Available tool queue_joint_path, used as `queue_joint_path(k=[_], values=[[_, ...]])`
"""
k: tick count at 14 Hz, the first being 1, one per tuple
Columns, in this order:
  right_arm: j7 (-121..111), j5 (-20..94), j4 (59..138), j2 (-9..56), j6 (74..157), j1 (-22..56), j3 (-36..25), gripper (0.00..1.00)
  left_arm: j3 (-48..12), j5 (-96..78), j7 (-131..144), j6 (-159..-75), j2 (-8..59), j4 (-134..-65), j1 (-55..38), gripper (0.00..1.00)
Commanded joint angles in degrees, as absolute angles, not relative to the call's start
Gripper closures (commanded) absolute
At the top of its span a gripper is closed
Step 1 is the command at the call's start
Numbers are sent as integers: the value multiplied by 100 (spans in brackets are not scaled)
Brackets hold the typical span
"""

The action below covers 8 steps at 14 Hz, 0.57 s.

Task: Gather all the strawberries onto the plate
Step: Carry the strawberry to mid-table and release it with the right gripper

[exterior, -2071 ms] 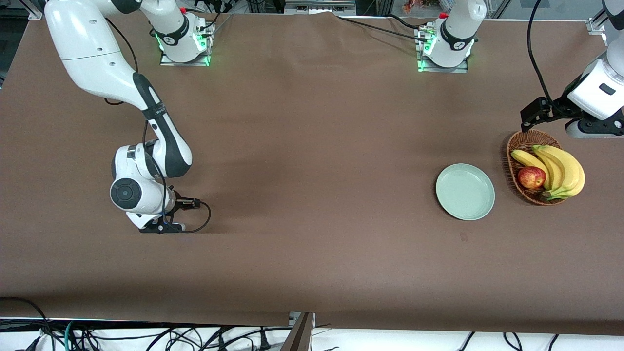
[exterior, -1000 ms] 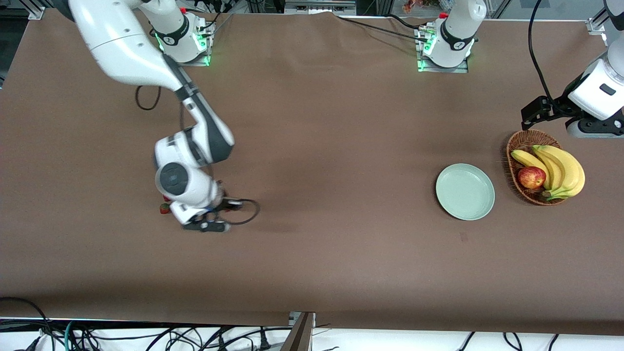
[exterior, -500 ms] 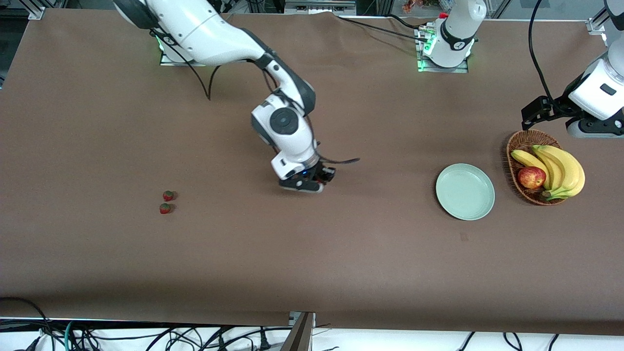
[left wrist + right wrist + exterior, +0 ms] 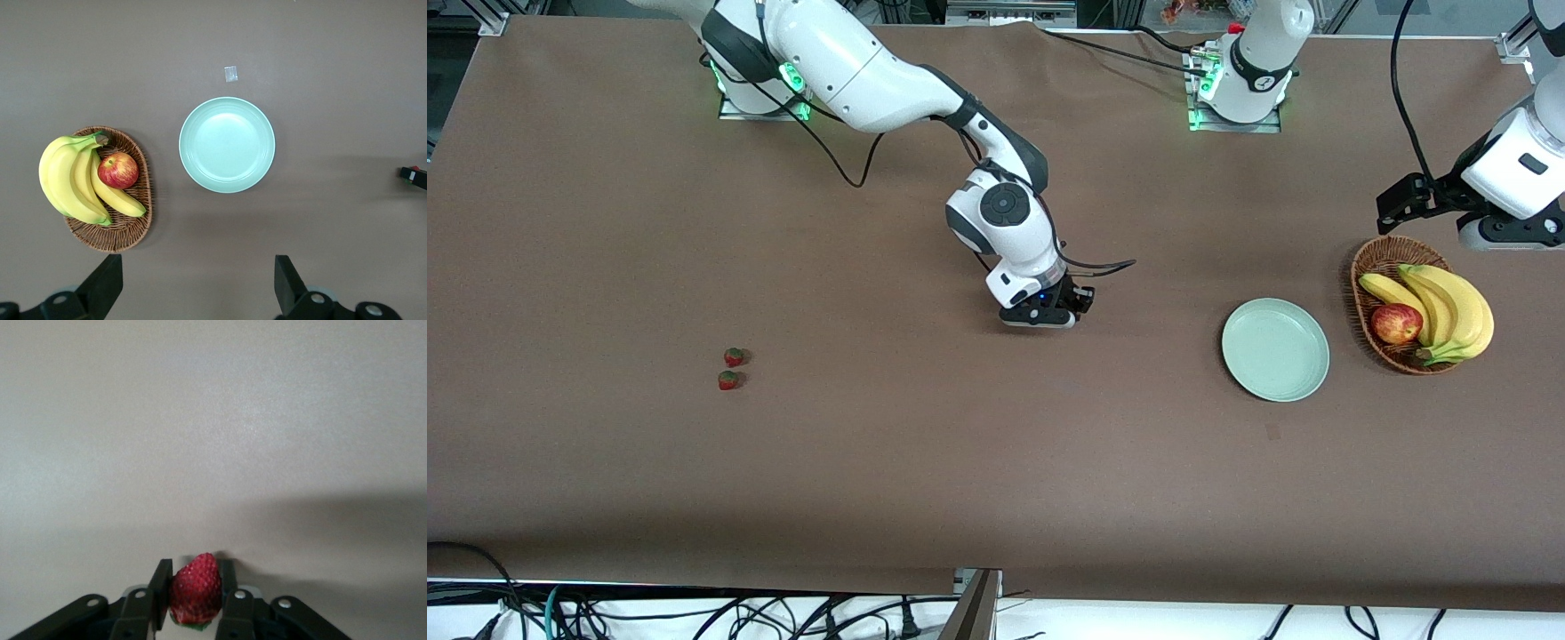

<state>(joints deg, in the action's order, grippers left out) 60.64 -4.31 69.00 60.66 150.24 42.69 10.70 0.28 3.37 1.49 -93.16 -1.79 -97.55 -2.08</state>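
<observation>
My right gripper (image 4: 195,577) is shut on one red strawberry (image 4: 195,587), gripped at its sides between both fingers. In the front view this gripper (image 4: 1040,316) hangs low over the middle of the table, well short of the mint-green plate (image 4: 1275,349), which has nothing on it. Two more strawberries (image 4: 734,356) (image 4: 728,380) lie side by side toward the right arm's end of the table. My left gripper (image 4: 197,293) waits open, high above bare table next to the basket and the plate (image 4: 227,145).
A brown wicker basket (image 4: 1371,267) with bananas (image 4: 1449,307) and a red-yellow apple (image 4: 1396,324) stands beside the plate, toward the left arm's end. A small pale mark (image 4: 1272,432) lies on the brown tabletop, nearer the front camera than the plate.
My right arm has swung from the strawberries toward the plate, carrying one berry. The two other berries came into view where it had been. The left arm has not moved.
</observation>
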Motion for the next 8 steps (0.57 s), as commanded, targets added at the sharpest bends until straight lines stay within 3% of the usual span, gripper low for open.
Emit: queue_joint_path(k=[1, 3, 8], values=[[5977, -440, 6645, 6091, 14994, 4263, 871, 0, 44, 202, 53, -9176, -97, -9580, -202, 0], [5889, -439, 6636, 5855, 14462, 4045, 835, 0, 35, 202, 53, -9176, -97, -9580, -202, 0], [3800, -430, 6706, 5020, 11923, 2797, 844, 0, -26, 18, 26, -8623, 254, -9597, -299, 0]])
